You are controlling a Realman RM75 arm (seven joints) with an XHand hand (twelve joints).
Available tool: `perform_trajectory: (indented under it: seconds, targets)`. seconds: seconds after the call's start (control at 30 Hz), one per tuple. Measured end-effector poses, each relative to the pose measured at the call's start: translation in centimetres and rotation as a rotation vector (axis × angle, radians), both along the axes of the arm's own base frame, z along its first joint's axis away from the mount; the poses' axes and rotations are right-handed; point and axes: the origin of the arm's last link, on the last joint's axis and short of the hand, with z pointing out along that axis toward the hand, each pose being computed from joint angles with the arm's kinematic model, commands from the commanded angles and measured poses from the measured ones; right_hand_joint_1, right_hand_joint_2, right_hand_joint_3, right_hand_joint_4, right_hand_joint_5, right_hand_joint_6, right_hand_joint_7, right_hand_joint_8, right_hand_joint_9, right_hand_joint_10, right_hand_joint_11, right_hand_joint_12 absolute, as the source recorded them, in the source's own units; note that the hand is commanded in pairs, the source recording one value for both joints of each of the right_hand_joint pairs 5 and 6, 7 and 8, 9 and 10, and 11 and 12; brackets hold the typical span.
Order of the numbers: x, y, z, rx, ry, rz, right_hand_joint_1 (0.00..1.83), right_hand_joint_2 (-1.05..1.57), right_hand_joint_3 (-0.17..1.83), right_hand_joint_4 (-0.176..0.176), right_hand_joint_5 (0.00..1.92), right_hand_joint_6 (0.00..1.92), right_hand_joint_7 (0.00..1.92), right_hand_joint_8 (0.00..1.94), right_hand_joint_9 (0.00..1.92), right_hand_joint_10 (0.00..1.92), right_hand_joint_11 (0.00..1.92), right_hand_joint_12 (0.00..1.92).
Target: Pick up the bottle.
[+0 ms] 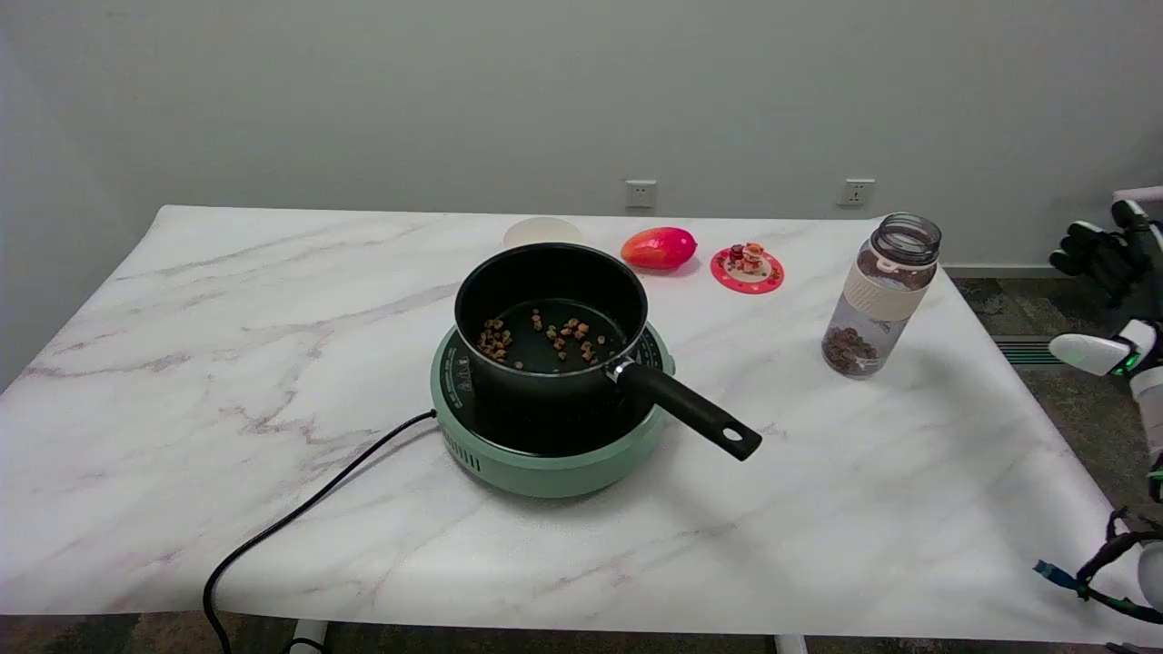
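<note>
Nearest the camera, a black power cord (300, 518) trails off the front edge of the marble-patterned table (818, 545) and runs back to a green induction cooker (545, 454) standing at the table's middle. On the cooker sits a black saucepan (550, 313), upright, its handle (690, 411) pointing toward the lower right; small brown pieces (545, 338) lie scattered on the pan's floor. Behind the pan, a pale round dish (542, 232) is partly hidden by the pan's rim. Just right of that dish lies a red-orange fruit (659, 247), and beside the fruit rests a pink round coaster (747, 270) carrying small figures too small to identify. Two wall sockets (641, 193) are mounted on the wall behind the table. The bottle (879, 295) stands upright on the table's right portion, near the right edge, uncapped, clear-walled with a pale band below the neck and brown pieces collected at its bottom. The right hand (1104, 254) hangs in the air at the picture's right margin, beyond the table edge and well apart from the bottle, with no contact between them. Its dark fingers (1077, 250) point toward the bottle's side, loosely curled and holding nothing; whether they are spread or pressed together cannot be told at this size. The bottle lies to the picture-left of those fingers, at about the same height in the view.
</note>
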Motion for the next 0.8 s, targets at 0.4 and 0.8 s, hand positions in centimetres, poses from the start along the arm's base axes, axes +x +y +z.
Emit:
perform_trajectory:
  seconds: [0.4,0.8]
  targets:
    - [-1.6,-4.1,-3.5,0.123,-0.084,0.016,1.19,-0.89,1.04,0.000,0.13,0.13,0.41,0.41,0.44,0.44,0.50,0.50]
    - [-2.0,-7.0,-5.7,0.217,-0.104,-0.005,1.17,-0.91,1.01,0.000,0.09,0.09,0.36,0.36,0.40,0.40,0.46,0.46]
